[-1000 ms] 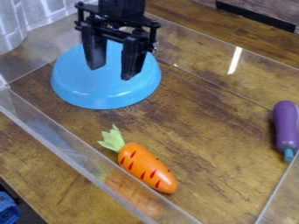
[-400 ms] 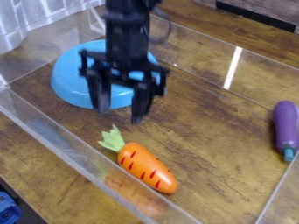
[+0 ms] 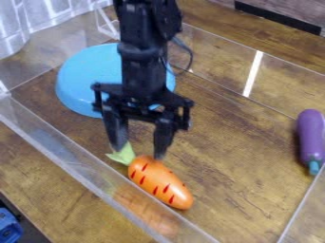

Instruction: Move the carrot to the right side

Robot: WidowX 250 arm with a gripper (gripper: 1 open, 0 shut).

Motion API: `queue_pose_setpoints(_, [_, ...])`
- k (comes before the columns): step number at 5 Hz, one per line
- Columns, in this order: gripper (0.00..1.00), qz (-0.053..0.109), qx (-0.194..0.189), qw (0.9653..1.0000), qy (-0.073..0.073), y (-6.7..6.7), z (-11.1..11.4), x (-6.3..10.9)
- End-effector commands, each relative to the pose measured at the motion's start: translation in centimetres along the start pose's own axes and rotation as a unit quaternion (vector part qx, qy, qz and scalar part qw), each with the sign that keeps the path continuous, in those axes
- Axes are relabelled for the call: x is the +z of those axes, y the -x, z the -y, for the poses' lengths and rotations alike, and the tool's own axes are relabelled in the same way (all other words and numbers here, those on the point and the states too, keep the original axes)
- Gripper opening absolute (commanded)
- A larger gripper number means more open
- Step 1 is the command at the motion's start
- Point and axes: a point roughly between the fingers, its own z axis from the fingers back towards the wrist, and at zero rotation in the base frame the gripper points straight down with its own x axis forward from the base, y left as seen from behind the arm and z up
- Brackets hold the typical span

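I see the wooden table (image 3: 229, 114) w/ a clear acrylic wall (image 3: 57, 147) along its front-left edge. Blue bowl (image 3: 86, 81) sits inverted at rear left, partly behind the arm. Gripper (image 3: 143, 140) hangs vertical, fingers spread wide, nothing held; tips sit just above the leafy end of the carrot (image 3: 159, 183). Carrot lies flat, front-center, tip pointing lower right. Purple eggplant (image 3: 310, 138) lies at far right edge, well apart.
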Motion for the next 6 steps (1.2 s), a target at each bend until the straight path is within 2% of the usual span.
queue_pose_setpoints(1, [1.0,0.023,0.02,0.9992,0.026,-0.5,0.3,-0.2])
queue_pose_setpoints(3, [1.0,0.021,0.045,0.9982,0.033,-1.2,0.0,-1.3])
queue_pose_setpoints(6, [1.0,0.026,0.051,0.9979,0.03,-1.6,-1.0,-1.7])
